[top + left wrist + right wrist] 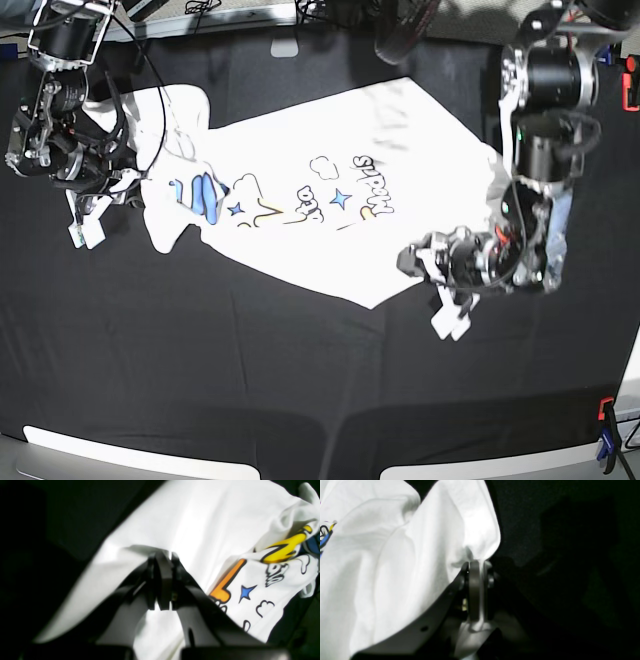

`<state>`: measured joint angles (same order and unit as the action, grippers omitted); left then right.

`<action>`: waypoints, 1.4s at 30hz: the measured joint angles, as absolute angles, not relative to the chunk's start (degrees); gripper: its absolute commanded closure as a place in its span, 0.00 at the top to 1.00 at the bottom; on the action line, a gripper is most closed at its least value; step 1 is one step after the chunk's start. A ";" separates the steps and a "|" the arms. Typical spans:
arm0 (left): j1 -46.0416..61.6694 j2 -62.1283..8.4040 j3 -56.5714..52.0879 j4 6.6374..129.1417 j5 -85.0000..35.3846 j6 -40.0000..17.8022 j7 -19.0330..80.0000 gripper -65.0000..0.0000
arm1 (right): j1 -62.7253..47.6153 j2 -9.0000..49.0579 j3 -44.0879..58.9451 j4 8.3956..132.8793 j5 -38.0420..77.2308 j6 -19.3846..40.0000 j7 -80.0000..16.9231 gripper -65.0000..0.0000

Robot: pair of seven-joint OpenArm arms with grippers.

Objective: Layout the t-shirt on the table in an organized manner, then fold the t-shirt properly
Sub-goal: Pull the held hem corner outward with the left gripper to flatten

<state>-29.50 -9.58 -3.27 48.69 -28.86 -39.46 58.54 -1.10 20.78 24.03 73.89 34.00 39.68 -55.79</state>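
- Our left gripper (163,580) has its jaws together, above the t-shirt (190,525) with no cloth between them.
- Our right gripper (476,590) is clamped on white cloth at the shirt's other end.
- The shirt lies print-up, stretched across the table (250,380), rumpled at both ends.
- We judge it light, limp and prone to sag, so corners and hems are the best holds.
- Black tabletop lies open all around; the clamp (605,435) at its edge stands well apart.
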 measured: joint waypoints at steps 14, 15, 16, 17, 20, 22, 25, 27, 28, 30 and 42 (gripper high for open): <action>-37.74 -13.08 -3.16 48.71 -28.97 -39.48 61.91 0.36 | -1.13 20.78 24.03 73.89 34.06 39.68 -55.92 0.00; -36.95 -13.26 -3.14 48.71 -28.91 -39.51 60.99 0.37 | -1.13 20.78 24.03 73.89 34.04 39.66 -55.94 0.00; -36.10 -13.41 -3.11 48.71 -27.70 -39.59 59.81 0.37 | -1.13 20.78 24.03 73.89 34.04 39.68 -55.94 0.00; -35.31 -13.56 -3.11 48.71 -24.75 -39.68 58.74 0.37 | -1.13 20.78 24.03 73.89 34.02 39.68 -55.96 0.00; -32.80 -14.68 -3.11 48.69 -19.99 -39.62 55.59 0.36 | -1.13 20.78 24.03 73.89 34.02 39.66 -55.99 0.00; -31.70 -15.51 -3.09 48.51 -21.65 -39.42 55.99 0.36 | -1.13 20.78 24.03 73.89 34.06 39.68 -55.99 0.00; -31.27 -16.78 -3.07 48.42 -24.67 -39.44 58.78 0.36 | -1.13 20.78 24.03 73.89 34.06 39.68 -56.01 0.00; -31.33 -17.39 -3.07 48.42 -24.67 -39.44 58.35 0.36 | -1.10 20.78 24.03 73.89 34.06 39.68 -56.01 0.00; -31.33 -17.52 -3.07 48.36 -24.64 -39.44 57.49 0.36 | -1.10 20.78 24.03 73.89 34.06 39.68 -56.01 0.00; -31.51 -17.67 -3.07 46.54 -23.92 -39.44 55.07 0.36 | -1.10 20.78 24.03 73.89 34.22 39.66 -56.03 0.00; -32.21 -17.87 -3.44 33.43 -41.52 -39.92 63.83 0.16 | -1.26 20.80 24.03 73.89 36.34 39.66 -56.99 0.00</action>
<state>-32.21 -17.87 -3.44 33.43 -41.52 -39.92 63.83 -1.26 20.80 24.03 73.89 36.34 39.66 -56.99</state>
